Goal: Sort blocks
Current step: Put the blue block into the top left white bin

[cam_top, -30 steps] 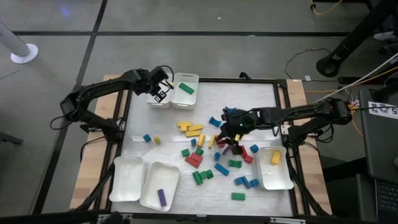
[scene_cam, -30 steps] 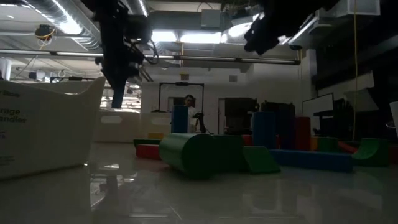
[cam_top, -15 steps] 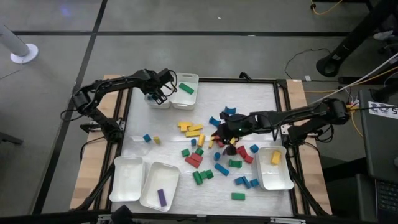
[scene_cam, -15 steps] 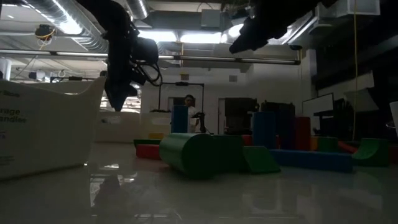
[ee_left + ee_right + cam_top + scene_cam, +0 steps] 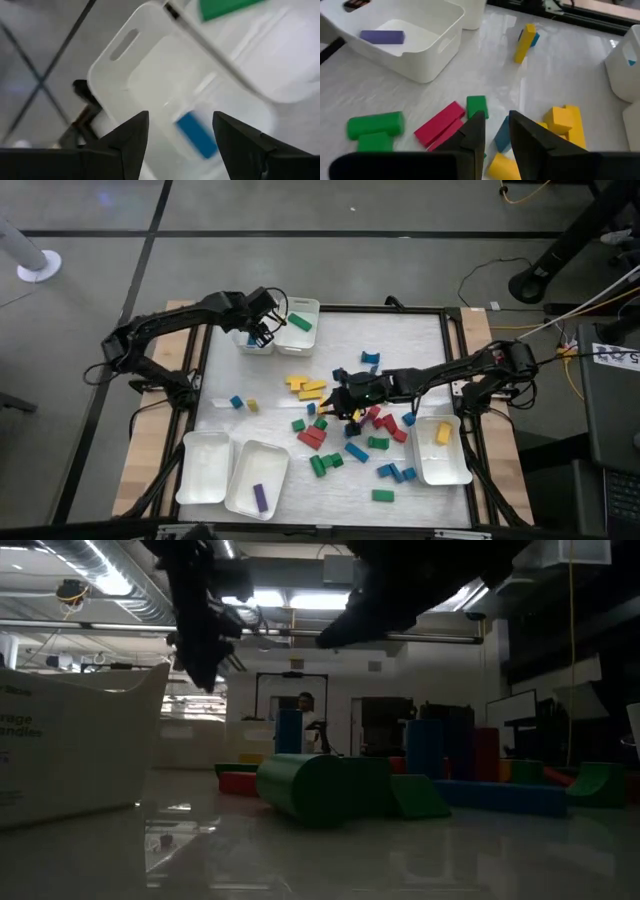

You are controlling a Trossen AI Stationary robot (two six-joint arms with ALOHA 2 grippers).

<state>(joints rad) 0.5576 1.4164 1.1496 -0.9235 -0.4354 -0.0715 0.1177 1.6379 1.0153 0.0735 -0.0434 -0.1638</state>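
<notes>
A: Why is the left gripper [image 5: 262,330] parked at the upper left of the high view, over that white tray [image 5: 252,345]?

B: My read is that it's a drop-off spot. In the left wrist view a blue block [image 5: 196,135] lies on the tray's floor below the fingers [image 5: 131,139], which stand wide apart with nothing between them. The tray just beside it holds 1 green block [image 5: 299,322], so each tray seems meant for 1 colour.

A: And the arm's pose?

B: It reaches in from the left edge of the frame, elbow bent, wrist tipped down over the tray.

A: Moving right, where are the rest of the blocks?

B: Most of the loose blocks [image 5: 345,425] are scattered over the middle of the table [image 5: 410,340]: yellow, red, green and blue mixed. 1 purple block [image 5: 259,497] sits in a tray at lower left, 1 yellow block [image 5: 443,433] in a tray at lower right.

A: The right gripper [image 5: 348,402]?

B: Its arm stretches long and low from the right edge toward centre frame, ending right over the pile. In the right wrist view its fingers [image 5: 475,135] are nearly together, a narrow gap between them, gripping nothing I can see. A small blue piece [image 5: 502,135] and a yellow one lie just past the tips, so it looks lined up for a pick.
</notes>
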